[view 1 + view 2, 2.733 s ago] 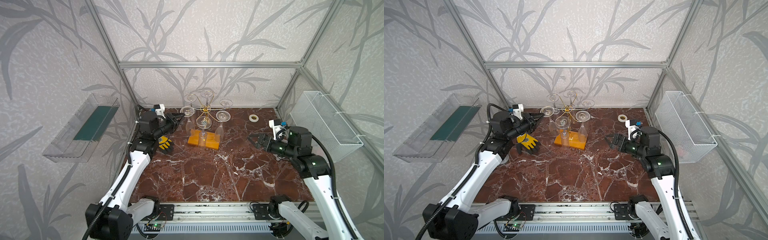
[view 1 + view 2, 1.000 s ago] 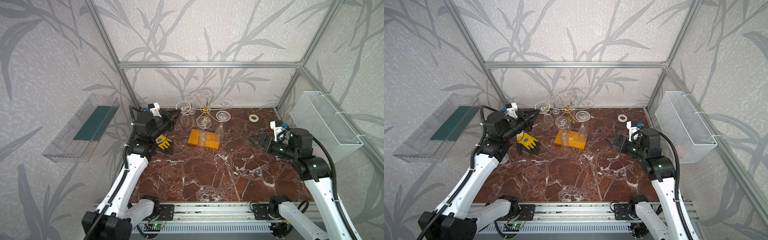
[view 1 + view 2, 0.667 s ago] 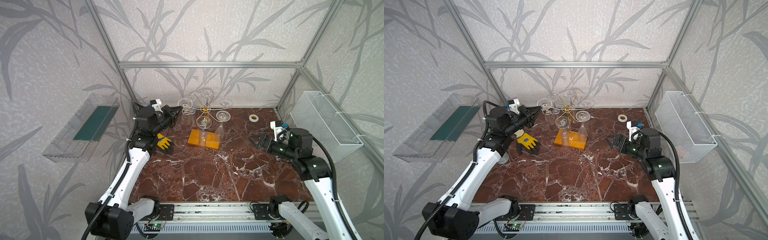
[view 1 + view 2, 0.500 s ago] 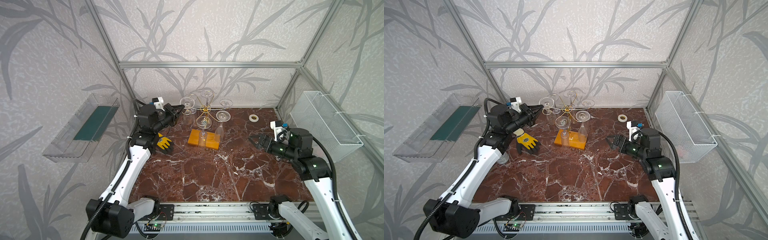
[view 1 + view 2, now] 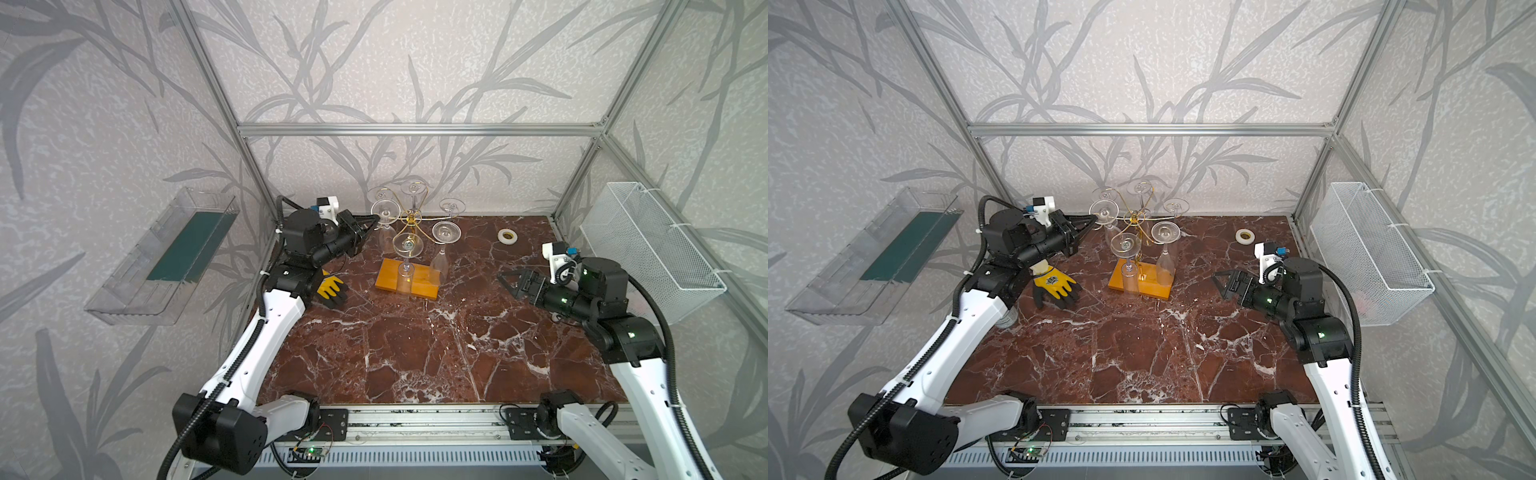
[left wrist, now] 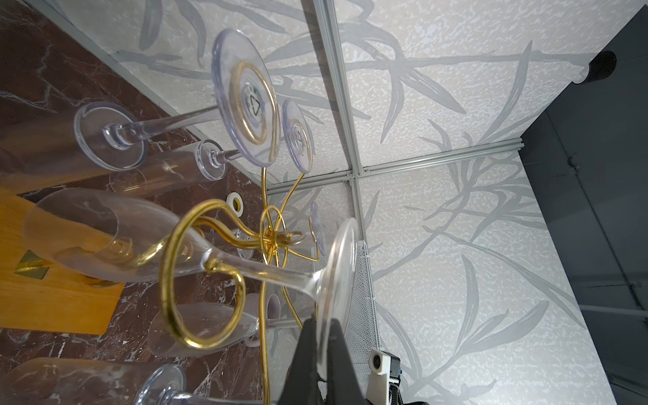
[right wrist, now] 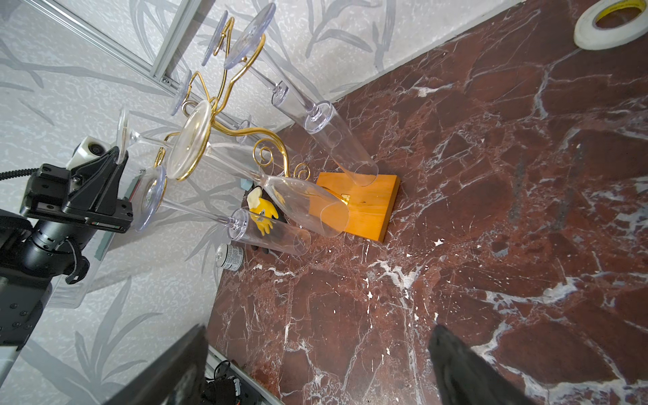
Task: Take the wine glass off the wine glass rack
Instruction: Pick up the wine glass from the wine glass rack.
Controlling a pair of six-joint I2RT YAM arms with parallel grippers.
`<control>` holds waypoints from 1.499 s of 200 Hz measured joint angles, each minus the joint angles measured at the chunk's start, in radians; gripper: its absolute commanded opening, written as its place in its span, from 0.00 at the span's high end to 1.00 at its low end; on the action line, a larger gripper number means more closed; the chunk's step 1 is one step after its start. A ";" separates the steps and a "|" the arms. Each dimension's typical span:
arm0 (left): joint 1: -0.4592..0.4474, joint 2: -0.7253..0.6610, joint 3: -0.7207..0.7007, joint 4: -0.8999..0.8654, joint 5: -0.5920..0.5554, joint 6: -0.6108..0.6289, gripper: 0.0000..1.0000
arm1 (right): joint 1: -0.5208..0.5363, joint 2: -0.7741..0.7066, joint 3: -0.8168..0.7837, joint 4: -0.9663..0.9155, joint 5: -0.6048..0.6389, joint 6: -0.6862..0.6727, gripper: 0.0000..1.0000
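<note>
soft, even light fills the booth in both top views, bright, with only faint shade on the marble table (image 5: 415, 353). detail is crisp at the centre, while the straight frame bars (image 5: 415, 129) splay toward the edges. in the left wrist view the gold rack (image 6: 277, 240) carries sharp glints, the wine glass (image 6: 98, 238) shows pale reflections, and the left gripper (image 6: 319, 328) is a dark blur. in the right wrist view the right gripper (image 7: 317, 329) is dark and out of focus; the table has a mild sheen.
</note>
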State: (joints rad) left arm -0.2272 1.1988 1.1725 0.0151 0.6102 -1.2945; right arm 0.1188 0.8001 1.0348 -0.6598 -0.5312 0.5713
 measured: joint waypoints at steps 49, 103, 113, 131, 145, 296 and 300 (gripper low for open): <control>-0.003 -0.079 -0.058 -0.011 -0.011 0.000 1.00 | 0.000 -0.005 0.000 -0.005 0.000 -0.001 0.04; -0.004 -0.185 -0.138 -0.068 -0.064 0.000 1.00 | 0.000 -0.004 0.000 -0.005 -0.004 -0.007 0.04; -0.004 -0.207 -0.149 -0.081 -0.076 0.000 1.00 | 0.000 -0.003 0.000 -0.005 -0.007 -0.010 0.04; -0.004 -0.242 -0.158 -0.106 -0.098 0.003 1.00 | 0.000 -0.001 0.001 -0.005 -0.013 -0.016 0.04; -0.004 -0.269 -0.159 -0.134 -0.120 0.021 1.00 | 0.000 0.001 0.006 -0.007 -0.017 -0.019 0.04; -0.031 -0.311 0.219 -0.521 -0.378 0.875 1.00 | 0.040 0.258 0.371 0.035 -0.129 -0.030 0.05; -0.036 -0.309 0.221 -0.520 -0.380 0.910 1.00 | 0.049 0.272 0.388 0.036 -0.132 -0.034 0.06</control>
State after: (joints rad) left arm -0.2634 0.8902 1.3933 -0.5053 0.2298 -0.3843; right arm 0.1677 1.0721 1.4231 -0.6235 -0.6632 0.5369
